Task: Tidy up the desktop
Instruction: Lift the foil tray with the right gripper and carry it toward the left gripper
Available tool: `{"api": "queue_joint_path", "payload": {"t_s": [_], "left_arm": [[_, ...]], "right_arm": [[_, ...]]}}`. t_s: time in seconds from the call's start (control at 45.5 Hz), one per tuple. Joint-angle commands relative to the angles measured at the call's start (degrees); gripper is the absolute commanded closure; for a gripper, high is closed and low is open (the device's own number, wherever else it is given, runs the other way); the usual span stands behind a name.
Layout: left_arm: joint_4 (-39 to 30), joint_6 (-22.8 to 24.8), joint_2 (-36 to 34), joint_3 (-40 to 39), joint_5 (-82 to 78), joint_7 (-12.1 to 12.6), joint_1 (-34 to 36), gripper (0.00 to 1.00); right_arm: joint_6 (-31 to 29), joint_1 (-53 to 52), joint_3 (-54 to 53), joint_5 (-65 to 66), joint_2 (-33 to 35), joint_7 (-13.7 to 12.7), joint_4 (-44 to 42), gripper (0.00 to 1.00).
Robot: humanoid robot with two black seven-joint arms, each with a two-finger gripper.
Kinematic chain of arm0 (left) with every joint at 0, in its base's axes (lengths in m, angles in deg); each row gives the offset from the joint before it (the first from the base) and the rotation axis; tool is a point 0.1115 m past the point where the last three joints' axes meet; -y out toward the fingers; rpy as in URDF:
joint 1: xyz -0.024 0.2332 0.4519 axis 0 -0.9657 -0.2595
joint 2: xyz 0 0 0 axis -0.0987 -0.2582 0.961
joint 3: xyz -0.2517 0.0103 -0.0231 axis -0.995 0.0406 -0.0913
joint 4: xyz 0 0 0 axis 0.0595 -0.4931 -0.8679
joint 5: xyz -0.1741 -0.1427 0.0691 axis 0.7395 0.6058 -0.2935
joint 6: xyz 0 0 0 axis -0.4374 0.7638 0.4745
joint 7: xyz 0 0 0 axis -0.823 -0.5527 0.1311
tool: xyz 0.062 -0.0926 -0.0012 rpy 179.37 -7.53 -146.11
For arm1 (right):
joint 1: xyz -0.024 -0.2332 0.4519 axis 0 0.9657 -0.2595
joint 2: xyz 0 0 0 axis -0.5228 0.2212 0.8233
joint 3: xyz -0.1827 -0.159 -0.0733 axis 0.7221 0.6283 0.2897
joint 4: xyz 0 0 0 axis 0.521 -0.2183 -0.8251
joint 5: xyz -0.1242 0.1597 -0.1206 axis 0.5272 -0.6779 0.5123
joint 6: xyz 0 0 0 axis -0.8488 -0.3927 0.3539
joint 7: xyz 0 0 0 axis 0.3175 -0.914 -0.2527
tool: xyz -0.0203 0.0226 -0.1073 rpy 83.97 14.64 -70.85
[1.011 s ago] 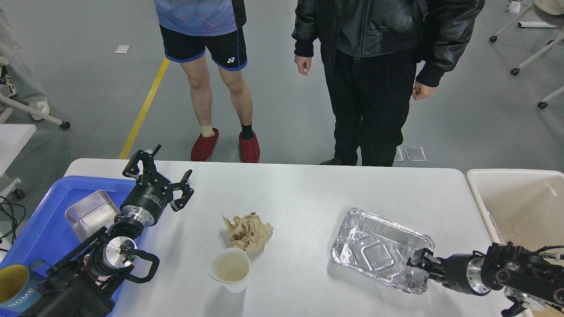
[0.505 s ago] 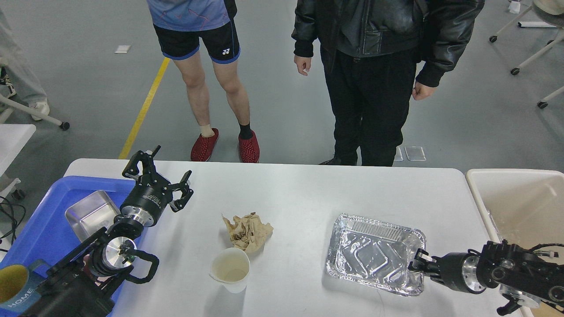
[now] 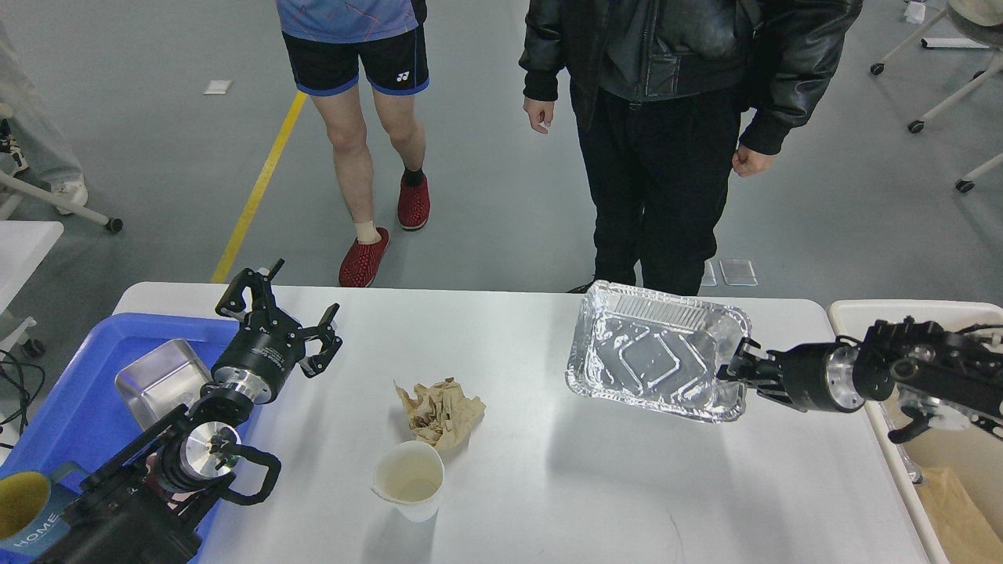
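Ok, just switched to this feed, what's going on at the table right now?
The right gripper is clamped on the rim of the foil tray and holds it lifted off the desktop, near the beige bin. The left gripper is open and empty beside the blue tray. A crumpled brown paper and a paper cup sit on the desktop. Two people stand behind the table.
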Motion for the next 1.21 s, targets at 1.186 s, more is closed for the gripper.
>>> {"api": "queue_joint_path", "payload": {"t_s": [1.186], "left_arm": [[-0.26, 0.27, -0.02, 0.18, -0.09, 0.17, -1.5, 0.03]], "right_arm": [[-13.5, -24.2, 20.44, -29.28, -13.71, -13.6, -10.19, 1.0]]}}
